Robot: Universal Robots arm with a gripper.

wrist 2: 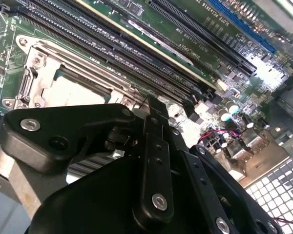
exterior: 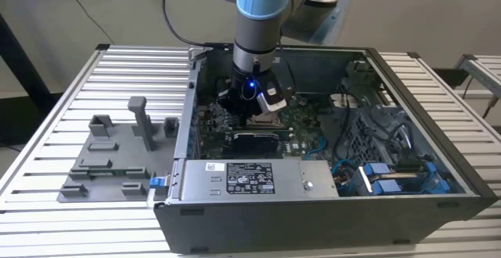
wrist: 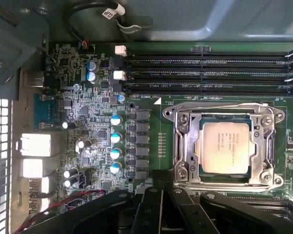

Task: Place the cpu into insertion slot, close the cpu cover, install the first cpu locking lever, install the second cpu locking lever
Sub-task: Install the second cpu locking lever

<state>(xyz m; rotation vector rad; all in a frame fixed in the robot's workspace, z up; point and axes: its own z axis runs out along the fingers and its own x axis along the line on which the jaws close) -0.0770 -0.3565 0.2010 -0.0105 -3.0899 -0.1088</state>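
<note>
The cpu (wrist: 224, 147), a silver-tan square chip, lies in the insertion slot (wrist: 278, 116) on the green motherboard (wrist: 88, 112). The silver cpu cover (wrist: 188, 146) lies flat around it, and the chip shows through its window. Thin wire levers run along two opposite sides of the frame. My gripper (wrist: 156, 181) is shut with nothing in it, its black fingers just beside the socket's edge. In the second wrist view the gripper (wrist 2: 151, 105) hangs next to the socket, where the cpu (wrist 2: 73, 92) shows pale. In the exterior view the gripper (exterior: 254, 111) is low inside the open case, above the socket (exterior: 264, 121).
Long black memory slots (wrist: 210, 73) run beside the socket. Capacitors (wrist: 115, 144) and rear ports (wrist: 36, 145) stand on its other side. In the exterior view a silver power supply (exterior: 259, 179) is in front, blue cables (exterior: 391, 179) at the right, a grey fixture (exterior: 117, 152) outside at the left.
</note>
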